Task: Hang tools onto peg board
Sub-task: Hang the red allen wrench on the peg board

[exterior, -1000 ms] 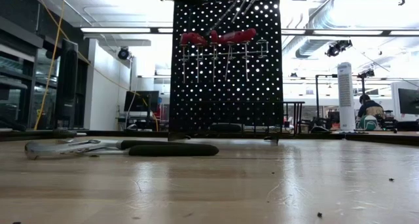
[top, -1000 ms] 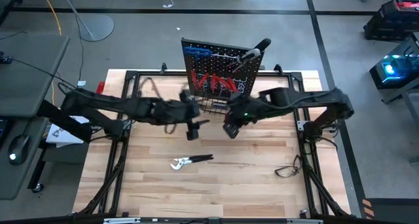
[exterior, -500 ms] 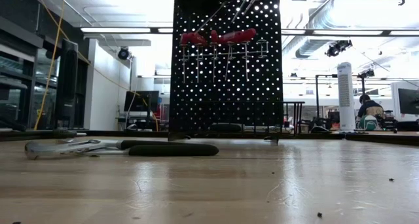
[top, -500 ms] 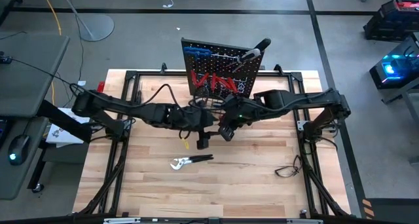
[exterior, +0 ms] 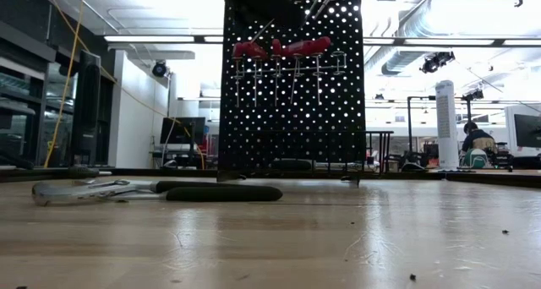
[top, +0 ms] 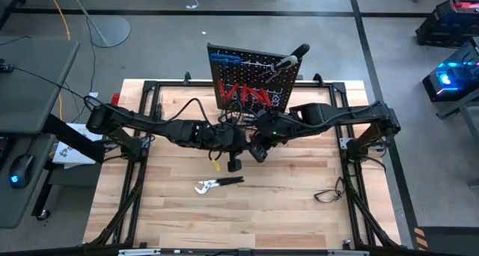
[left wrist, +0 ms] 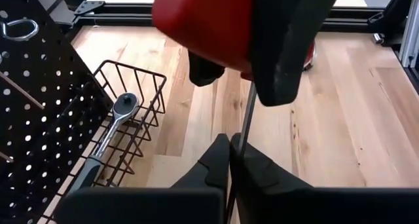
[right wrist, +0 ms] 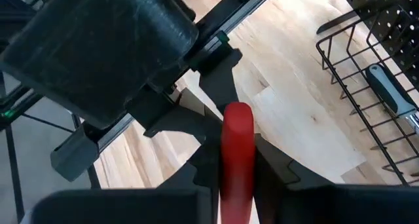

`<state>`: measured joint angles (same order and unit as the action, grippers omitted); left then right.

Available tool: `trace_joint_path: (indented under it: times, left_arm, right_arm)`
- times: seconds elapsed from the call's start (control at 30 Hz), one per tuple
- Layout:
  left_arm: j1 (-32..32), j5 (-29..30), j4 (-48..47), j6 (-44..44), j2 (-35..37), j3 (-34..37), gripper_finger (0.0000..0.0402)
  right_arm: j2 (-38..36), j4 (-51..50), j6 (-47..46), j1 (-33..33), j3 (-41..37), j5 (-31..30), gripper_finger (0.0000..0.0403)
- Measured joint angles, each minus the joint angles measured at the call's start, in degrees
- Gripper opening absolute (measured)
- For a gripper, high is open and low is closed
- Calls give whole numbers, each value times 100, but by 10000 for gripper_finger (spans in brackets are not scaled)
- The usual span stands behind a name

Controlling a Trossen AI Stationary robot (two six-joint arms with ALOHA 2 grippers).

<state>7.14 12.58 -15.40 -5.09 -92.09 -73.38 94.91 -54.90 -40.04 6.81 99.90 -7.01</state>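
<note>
Above the table's middle, in front of the peg board, my two grippers meet on a red-handled screwdriver. My right gripper is shut on its red handle. My left gripper is shut on its thin metal shaft. From above, the left gripper stands just left of the right gripper. Silver pliers with black handles lie flat on the wood nearer the front. Red-handled screwdrivers hang on the peg board. My left gripper pinches the screwdriver's bare shaft between its two fingertips, some way below the handle. The shaft runs on from the fingertips to the handle, and the tool is clear of the table. My right gripper pinches the red handle between its two fingers, which lie on the handle's two sides. The handle sticks out past the fingertips, and the tool hangs clear of the table.
A black wire basket at the peg board's foot holds a ratchet wrench. A tangle of thin black cable lies near the table's right edge. Black frame rails run along the table's sides.
My left gripper has travelled toward the table's right edge and a little toward the near edge, up to my right gripper and the screwdriver it holds. The pliers have stayed where they lay.
</note>
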Motion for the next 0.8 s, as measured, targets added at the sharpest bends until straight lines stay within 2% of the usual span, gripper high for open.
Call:
trace_joint_path:
  times: [0.07,0.23,0.33,0.43,0.6,0.7,0.8]
  left_arm:
    - [0,-8,-74,-24,5,-1,1]
    - [0,-29,-389,-64,-4,-2,0]
    - [-2,-184,-441,-203,2,0,0]
    - [-2,-224,-445,-347,13,73,0]
    - [25,-222,-259,-782,283,479,0]
    - [44,-221,355,-962,658,859,0]
    - [24,-197,1329,-1260,1166,1272,0]
  right_arm:
    - [2,56,-25,-4,0,-18,67]
    - [-117,34,42,-4,0,-42,178]
    - [-332,17,42,-4,0,-52,223]
    - [-620,-119,10,0,0,-333,239]
    - [-1152,-818,-229,258,7,-862,243]
    - [-1350,-1316,-533,686,-41,-1377,244]
    - [-1445,-1391,-879,1193,-363,-1762,244]
